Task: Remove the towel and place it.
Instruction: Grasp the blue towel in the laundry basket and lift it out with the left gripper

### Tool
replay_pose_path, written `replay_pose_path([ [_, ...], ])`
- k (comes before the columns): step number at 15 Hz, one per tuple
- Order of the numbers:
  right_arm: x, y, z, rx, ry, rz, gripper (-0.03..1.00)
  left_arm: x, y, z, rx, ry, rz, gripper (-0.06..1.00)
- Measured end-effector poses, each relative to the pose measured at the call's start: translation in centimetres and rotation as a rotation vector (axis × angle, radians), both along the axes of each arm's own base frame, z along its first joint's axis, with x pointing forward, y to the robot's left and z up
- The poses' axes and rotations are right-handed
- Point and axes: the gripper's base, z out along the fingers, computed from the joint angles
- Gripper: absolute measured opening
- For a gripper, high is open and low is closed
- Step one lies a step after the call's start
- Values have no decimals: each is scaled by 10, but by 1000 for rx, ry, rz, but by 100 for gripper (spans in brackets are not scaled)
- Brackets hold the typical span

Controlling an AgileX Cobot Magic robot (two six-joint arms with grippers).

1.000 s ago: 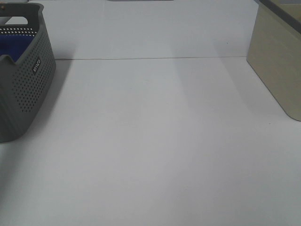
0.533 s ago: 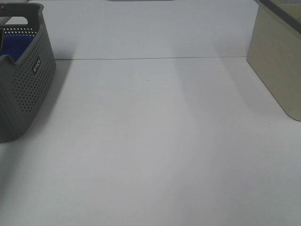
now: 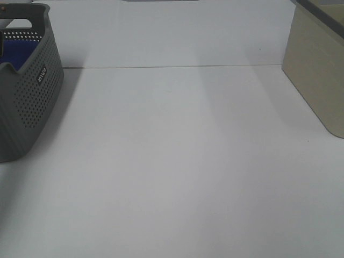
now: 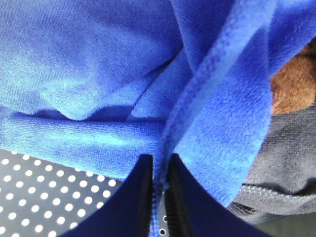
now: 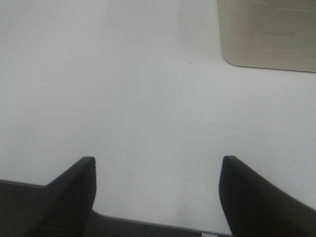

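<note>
The towel (image 4: 98, 64) is royal-blue plush cloth, bunched in folds and filling the left wrist view. My left gripper (image 4: 159, 165) is shut on a fold of it beside the stitched hem (image 4: 217, 64), with both dark fingers pressed against the cloth. In the exterior high view only a strip of the towel (image 3: 19, 54) shows, inside the grey basket (image 3: 32, 97) at the far left. My right gripper (image 5: 158, 162) stands open over bare white table (image 5: 148, 89), far from the towel, with nothing between its fingers.
A perforated grey basket wall (image 4: 44, 197) lies under the towel. A brown thing (image 4: 294, 84) and grey cloth (image 4: 281, 163) sit beside it. A beige box (image 3: 317, 70) stands at the table's right edge, and the beige box (image 5: 266, 32) also shows in the right wrist view.
In the exterior high view a dark sliver has come in at the far left edge, over the blue cloth in the basket. The basket and box have not moved.
</note>
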Motion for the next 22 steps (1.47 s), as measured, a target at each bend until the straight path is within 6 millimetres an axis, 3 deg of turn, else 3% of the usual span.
replay_pose_path([
  [2, 0, 0, 0, 0, 0, 0, 69, 0, -1, 0, -13, -2, 7, 9],
  [4, 0, 0, 0, 0, 0, 0, 69, 0, -1, 0, -12, 1, -1, 0],
  [7, 0, 0, 0, 0, 0, 0, 69, -1, 2, 3, 23, 5, -10, 0],
  [9, 0, 0, 0, 0, 0, 0, 69, -1, 2, 33, 33, -79, 13, 0],
  [12, 0, 0, 0, 0, 0, 0, 69, -11, 1, 103, 34, -277, 64, 0],
  [15, 0, 0, 0, 0, 0, 0, 69, -26, -7, 148, 35, -393, 64, 0],
  [22, 0, 0, 0, 2, 0, 1, 69, -71, -62, 235, 53, -656, -61, 0],
])
